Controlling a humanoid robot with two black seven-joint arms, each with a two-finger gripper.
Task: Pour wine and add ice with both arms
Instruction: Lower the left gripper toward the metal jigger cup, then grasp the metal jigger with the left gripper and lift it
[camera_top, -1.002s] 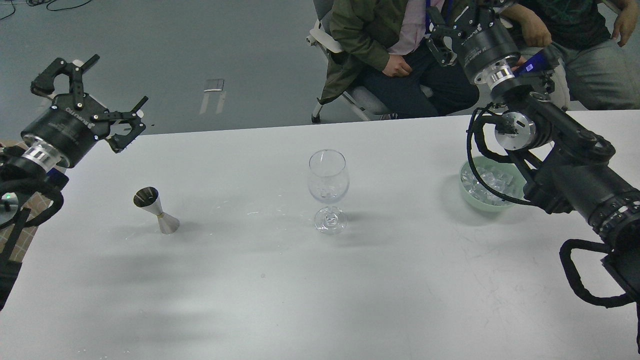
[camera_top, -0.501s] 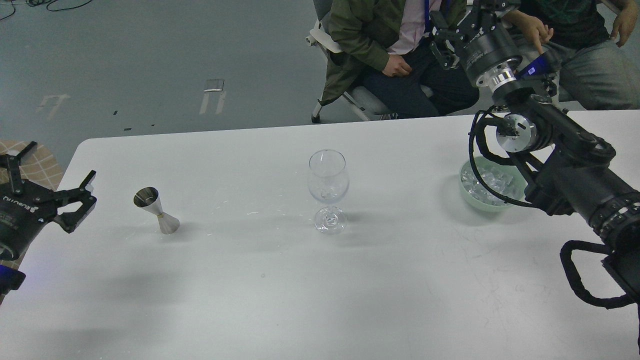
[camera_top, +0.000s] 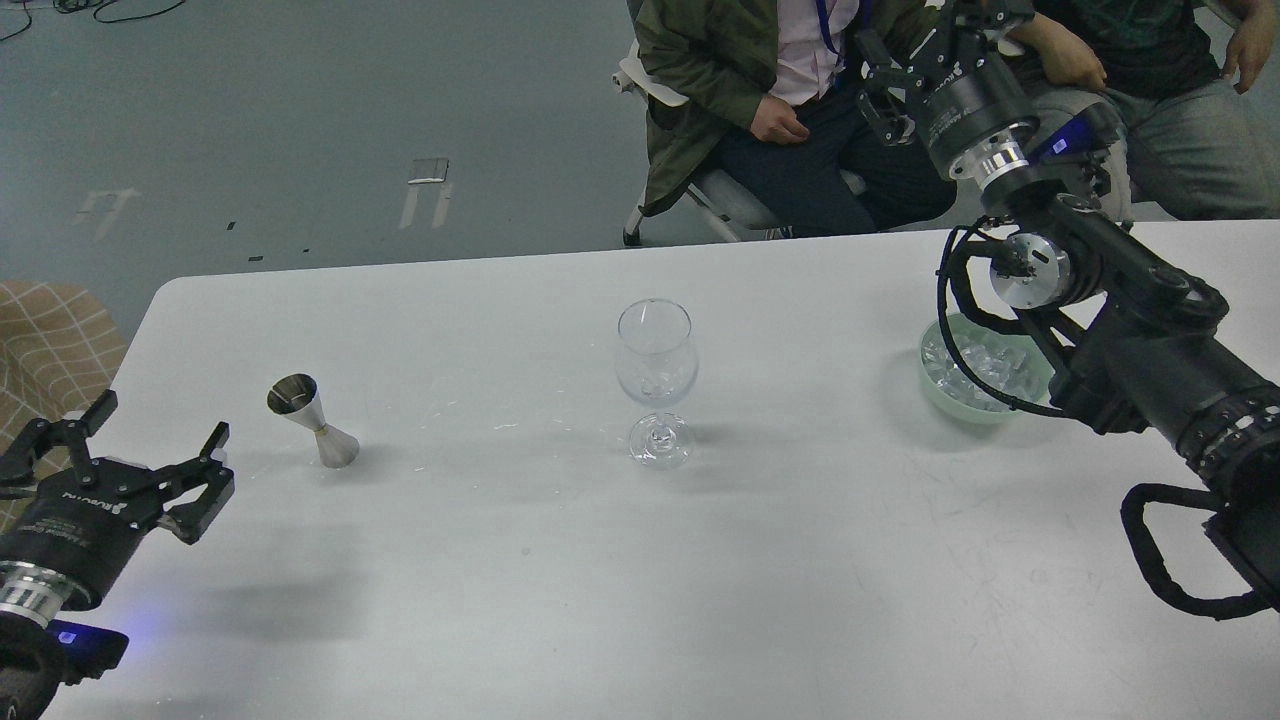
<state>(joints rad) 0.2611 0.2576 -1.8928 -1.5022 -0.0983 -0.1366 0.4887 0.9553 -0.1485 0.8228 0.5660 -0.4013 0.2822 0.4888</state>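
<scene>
While our left tool (camera_top: 130, 450) hangs with fingers apart at 8 o'clock, lower than a second ago, our right tool (camera_top: 900, 60) sits at 1 o'clock; it gapes too. The ice (camera_top: 985, 370), glassy cubes, fills the green bowl (camera_top: 935, 395) at 3 o'clock. The wine glass (camera_top: 656, 380) stands mid-tabletop (camera_top: 640, 600), jigger (camera_top: 312, 420) toward 9. The near tabletop lies open.

Robotics lab, bare white table (camera_top: 560, 600), grey floor (camera_top: 300, 120) with tape marks, seated onlookers (camera_top: 790, 90)
</scene>
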